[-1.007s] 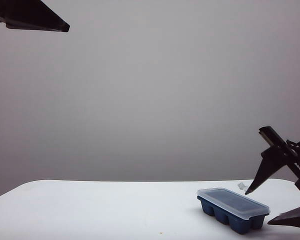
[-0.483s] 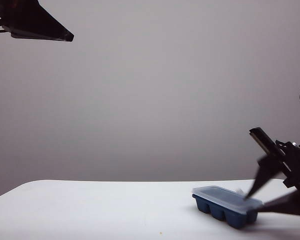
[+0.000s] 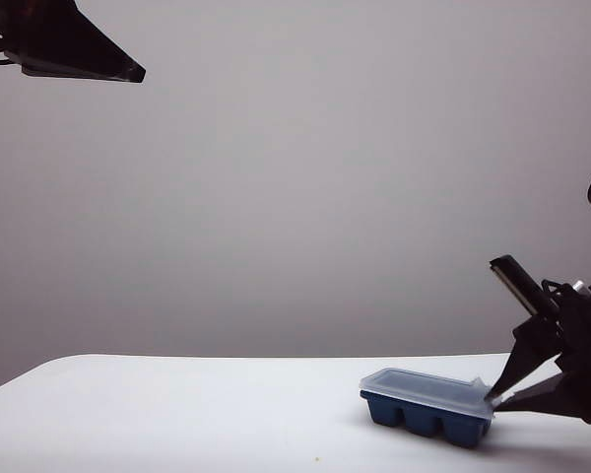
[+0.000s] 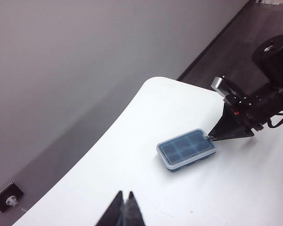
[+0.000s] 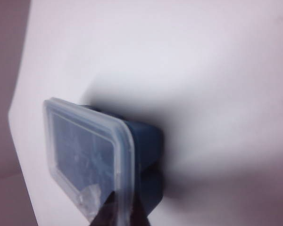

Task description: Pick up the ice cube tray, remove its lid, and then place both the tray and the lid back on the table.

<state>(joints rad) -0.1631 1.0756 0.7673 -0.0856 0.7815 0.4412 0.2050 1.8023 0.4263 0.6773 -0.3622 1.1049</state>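
The navy ice cube tray (image 3: 424,418) rests on the white table (image 3: 177,414) at the right, with the clear lid (image 3: 428,386) still on it. My right gripper (image 3: 491,397) is shut on the tray's right end, pinching the rim there. In the right wrist view the lid's edge (image 5: 125,155) runs between the two dark fingers of the right gripper (image 5: 125,193), beside the tray's blue wall (image 5: 148,141). My left gripper (image 3: 128,71) hangs high at the far left, shut and empty. From its wrist camera the left gripper (image 4: 125,194) looks down on the lid (image 4: 186,147) far below.
A plain grey wall stands behind the table. The table's rounded far edge (image 4: 160,82) borders dark floor (image 4: 236,42). The right arm's black body (image 4: 269,89) sits over the table's right end. A wall socket (image 4: 7,197) is low on the wall.
My right gripper has moved sideways and shut on the tray's right end. The tray has slid left on the table and turned a little. The left gripper has barely moved.
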